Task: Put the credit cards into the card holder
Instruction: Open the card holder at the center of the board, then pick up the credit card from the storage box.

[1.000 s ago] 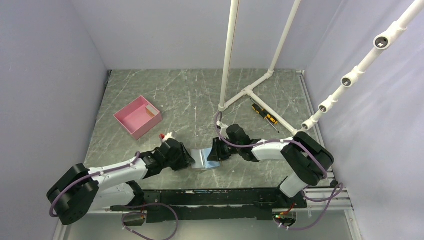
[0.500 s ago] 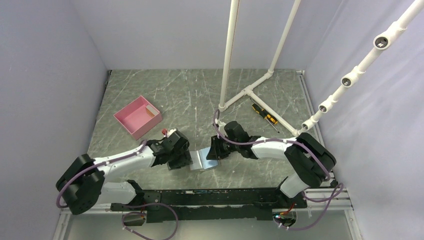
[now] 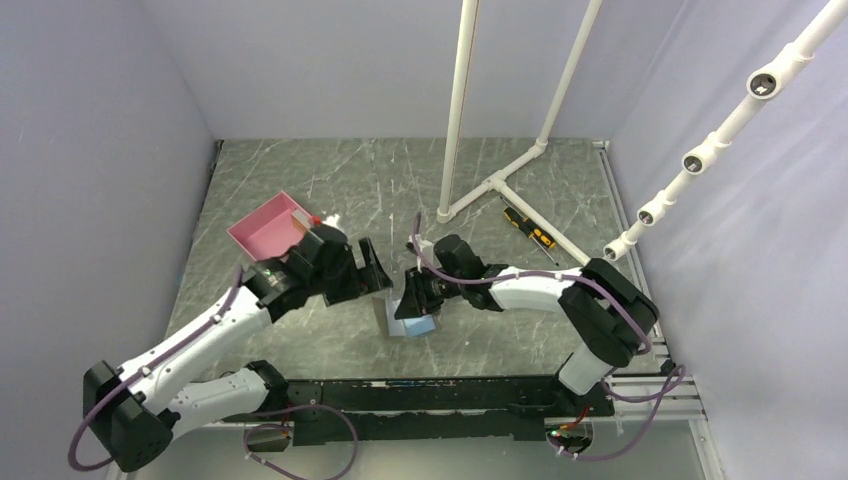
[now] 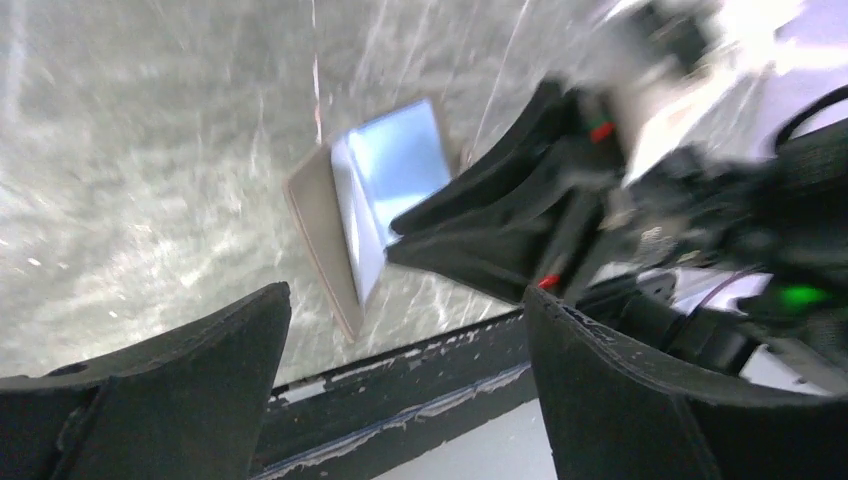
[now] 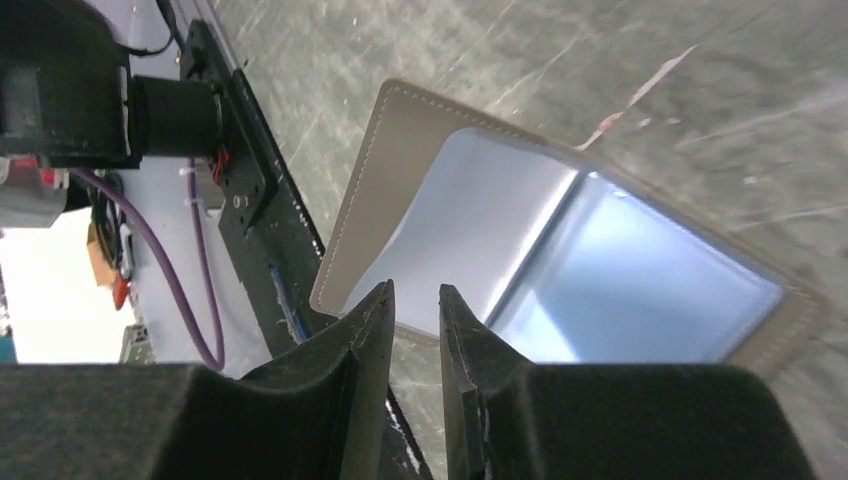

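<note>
The card holder [image 3: 412, 326] lies open on the table, grey outside with a light blue lining [image 5: 520, 230], one flap raised [image 4: 325, 235]. My right gripper [image 3: 408, 300] is right over it, jaws a narrow gap apart [image 5: 415, 290] above its near edge, nothing between them. My left gripper [image 3: 365, 283] hangs above the table left of the holder, jaws wide apart [image 4: 405, 295] and empty. A small orange piece [image 3: 300, 217] stands in the pink box's corner; I cannot tell if it is one of the credit cards. No card shows elsewhere.
The pink open box [image 3: 250, 255] sits at back left, close behind my left wrist. A yellow-and-black screwdriver [image 3: 528, 230] lies at back right beside the white pipe frame [image 3: 490, 185]. A black rail [image 3: 420, 395] runs along the table's near edge.
My left gripper has opened wide, risen and pulled back-left from the holder toward the pink box. The right gripper has shifted left over the holder, which moved slightly with it.
</note>
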`<action>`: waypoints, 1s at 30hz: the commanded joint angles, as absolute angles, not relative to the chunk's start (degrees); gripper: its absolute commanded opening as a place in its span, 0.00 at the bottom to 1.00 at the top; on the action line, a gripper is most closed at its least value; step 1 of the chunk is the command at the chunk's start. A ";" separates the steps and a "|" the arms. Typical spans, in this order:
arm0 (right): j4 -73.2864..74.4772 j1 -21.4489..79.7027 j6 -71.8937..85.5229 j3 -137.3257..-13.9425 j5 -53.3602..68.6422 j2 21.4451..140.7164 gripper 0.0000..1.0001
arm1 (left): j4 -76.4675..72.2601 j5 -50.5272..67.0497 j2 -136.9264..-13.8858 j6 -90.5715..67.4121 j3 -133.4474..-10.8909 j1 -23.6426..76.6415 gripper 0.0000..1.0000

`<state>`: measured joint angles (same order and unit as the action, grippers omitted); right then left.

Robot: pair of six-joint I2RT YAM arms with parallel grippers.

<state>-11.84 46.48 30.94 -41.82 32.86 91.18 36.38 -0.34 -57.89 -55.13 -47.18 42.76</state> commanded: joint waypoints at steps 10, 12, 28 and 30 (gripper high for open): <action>-28.25 51.11 37.82 -41.78 34.60 105.71 0.17 | 46.41 12.13 -65.36 -29.70 -68.04 4.21 0.93; -26.51 51.02 36.71 -42.87 34.72 107.25 0.17 | 43.53 13.96 -69.16 -28.15 -69.05 -0.48 0.92; -9.54 50.51 28.74 -46.43 29.56 87.89 0.28 | 19.72 24.31 -89.57 -37.93 -65.40 -12.41 0.81; -10.04 50.14 29.20 -45.95 29.99 87.07 0.27 | 16.50 26.37 -90.60 -39.94 -63.40 -13.38 0.74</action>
